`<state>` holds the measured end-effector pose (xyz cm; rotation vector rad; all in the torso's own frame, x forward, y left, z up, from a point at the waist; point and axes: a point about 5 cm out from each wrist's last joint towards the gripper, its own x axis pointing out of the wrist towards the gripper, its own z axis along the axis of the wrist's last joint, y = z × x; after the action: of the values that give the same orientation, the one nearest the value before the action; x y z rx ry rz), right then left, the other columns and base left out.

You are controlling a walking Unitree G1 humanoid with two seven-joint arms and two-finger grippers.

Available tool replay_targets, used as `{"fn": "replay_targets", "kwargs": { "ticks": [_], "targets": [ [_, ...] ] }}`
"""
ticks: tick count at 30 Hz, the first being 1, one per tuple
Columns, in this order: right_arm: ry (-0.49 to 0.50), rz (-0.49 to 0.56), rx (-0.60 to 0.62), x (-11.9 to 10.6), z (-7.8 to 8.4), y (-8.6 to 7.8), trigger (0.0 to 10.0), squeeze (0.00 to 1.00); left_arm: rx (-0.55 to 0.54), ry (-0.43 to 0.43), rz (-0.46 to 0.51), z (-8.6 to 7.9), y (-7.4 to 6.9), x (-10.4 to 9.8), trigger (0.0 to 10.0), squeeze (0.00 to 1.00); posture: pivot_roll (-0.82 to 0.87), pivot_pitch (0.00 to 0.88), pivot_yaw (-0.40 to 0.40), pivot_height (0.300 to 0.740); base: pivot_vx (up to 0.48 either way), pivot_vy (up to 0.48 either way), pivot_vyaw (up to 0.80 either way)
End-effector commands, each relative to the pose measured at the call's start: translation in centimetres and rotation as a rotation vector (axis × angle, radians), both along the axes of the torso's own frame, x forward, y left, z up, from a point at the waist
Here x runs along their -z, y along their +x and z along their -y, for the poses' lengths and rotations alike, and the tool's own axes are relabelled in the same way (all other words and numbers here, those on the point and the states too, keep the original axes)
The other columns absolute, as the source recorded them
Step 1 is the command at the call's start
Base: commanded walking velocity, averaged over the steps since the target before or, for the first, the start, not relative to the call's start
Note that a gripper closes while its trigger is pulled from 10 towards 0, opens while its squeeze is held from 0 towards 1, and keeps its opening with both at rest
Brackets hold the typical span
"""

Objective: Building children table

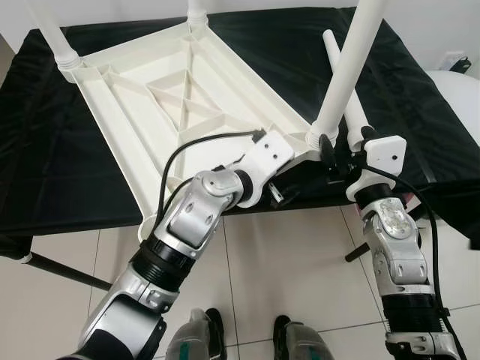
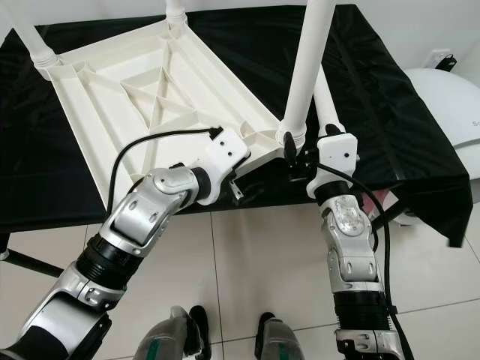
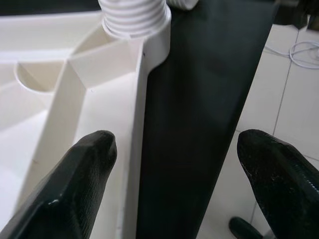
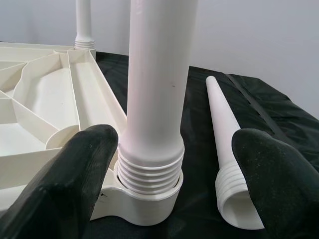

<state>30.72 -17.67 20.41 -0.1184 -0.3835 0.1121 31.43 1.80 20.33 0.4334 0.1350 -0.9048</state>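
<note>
Black cloth [image 1: 67,172] covers a low work surface standing on pale floor tiles [image 1: 300,262], and on it lies the white plastic tabletop [image 1: 172,97], upside down with its ribbed underside showing. Three white legs stand upright in its corner sockets: one at the far left corner [image 1: 52,34], one at the far corner [image 1: 196,9], and the near leg [image 1: 346,64] screwed into the socket at the corner closest to the robot's right arm. A fourth, loose leg [image 1: 346,97] lies flat on the cloth just beside that near leg, its threaded end toward the robot. The right gripper [image 4: 174,174] sits at the base of the near leg with its two black fingers spread wide, one on each side of the threaded collar, not closed on it. The left gripper [image 3: 174,164] hovers over the tabletop's near edge, fingers apart and holding nothing, one above the white rim and one above the cloth. A white rounded object [image 2: 450,97] stands off the surface's right end.
</note>
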Motion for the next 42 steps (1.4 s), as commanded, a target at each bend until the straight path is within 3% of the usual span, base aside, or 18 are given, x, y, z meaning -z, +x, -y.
{"fn": "replay_targets", "kwargs": {
  "ticks": [1,21,22,23,27,28,32,33,38,39,40,41,42],
  "targets": [
    [0.005,0.005,-0.004,0.0,0.3,0.0,10.0,0.0,0.005,0.018,-0.042,0.1,0.1,0.6,10.0,0.0,-0.11,0.185,0.06,0.74,0.0,0.0,0.0],
    [-0.002,0.02,-0.018,-0.3,0.3,0.1,10.0,0.0,-0.097,0.019,-0.061,-0.3,1.8,0.8,9.9,0.0,-0.13,0.173,0.07,0.74,0.0,0.0,0.0],
    [-0.004,0.021,-0.019,-0.3,0.3,0.0,10.0,0.0,-0.102,0.012,-0.061,-0.2,1.9,0.7,7.7,0.0,-0.13,0.173,0.071,0.74,0.0,0.0,0.0],
    [-0.004,0.021,-0.018,-0.3,0.4,0.0,10.0,0.0,-0.109,0.008,-0.057,-0.1,2.1,0.7,2.7,0.0,-0.13,0.174,0.072,0.74,0.0,0.0,0.0],
    [-0.004,0.022,-0.019,-0.3,0.4,0.0,10.0,0.0,-0.118,-0.001,-0.058,-0.1,2.2,0.6,2.6,0.0,-0.13,0.175,0.073,0.74,0.0,0.0,0.0],
    [-0.003,0.022,-0.019,-0.3,0.4,0.0,10.0,0.0,-0.121,-0.004,-0.056,-0.1,2.3,0.5,0.0,0.0,-0.13,0.175,0.074,0.74,0.0,0.0,0.0],
    [-0.004,0.023,-0.019,-0.3,0.4,-0.1,10.0,0.0,-0.121,0.0,-0.054,-0.2,2.4,0.5,0.0,0.0,-0.13,0.177,0.075,0.74,0.0,0.0,0.0],
    [-0.006,0.024,-0.019,-0.3,0.4,-0.1,10.0,0.0,-0.12,0.014,-0.064,-0.3,2.4,0.6,10.0,0.0,-0.13,0.178,0.075,0.74,0.0,0.0,0.0],
    [-0.008,0.024,-0.017,-0.3,0.5,-0.1,10.0,0.0,-0.123,0.026,-0.064,-0.4,2.5,0.9,10.0,0.0,-0.13,0.182,0.076,0.74,0.0,0.0,0.0],
    [-0.01,0.025,-0.016,-0.4,0.6,-0.1,10.0,0.0,-0.124,0.02,-0.059,-0.5,2.5,0.8,1.6,0.0,-0.13,0.185,0.075,0.74,0.0,0.0,0.0],
    [-0.01,0.025,-0.016,-0.4,0.6,-0.1,10.0,0.0,-0.124,0.02,-0.059,-0.5,2.5,0.8,1.6,0.0,-0.13,0.185,0.075,0.74,0.0,0.0,0.0],
    [-0.011,0.025,-0.016,-0.4,0.6,-0.1,10.0,0.0,-0.127,0.019,-0.059,-0.6,2.6,0.8,0.0,0.0,-0.13,0.185,0.075,0.74,0.0,0.0,0.0],
    [-0.012,0.026,-0.016,-0.4,0.6,-0.1,10.0,0.0,-0.132,0.019,-0.058,-0.7,2.6,0.8,0.9,0.0,-0.13,0.188,0.075,0.74,0.0,0.0,0.0]
  ]
}}
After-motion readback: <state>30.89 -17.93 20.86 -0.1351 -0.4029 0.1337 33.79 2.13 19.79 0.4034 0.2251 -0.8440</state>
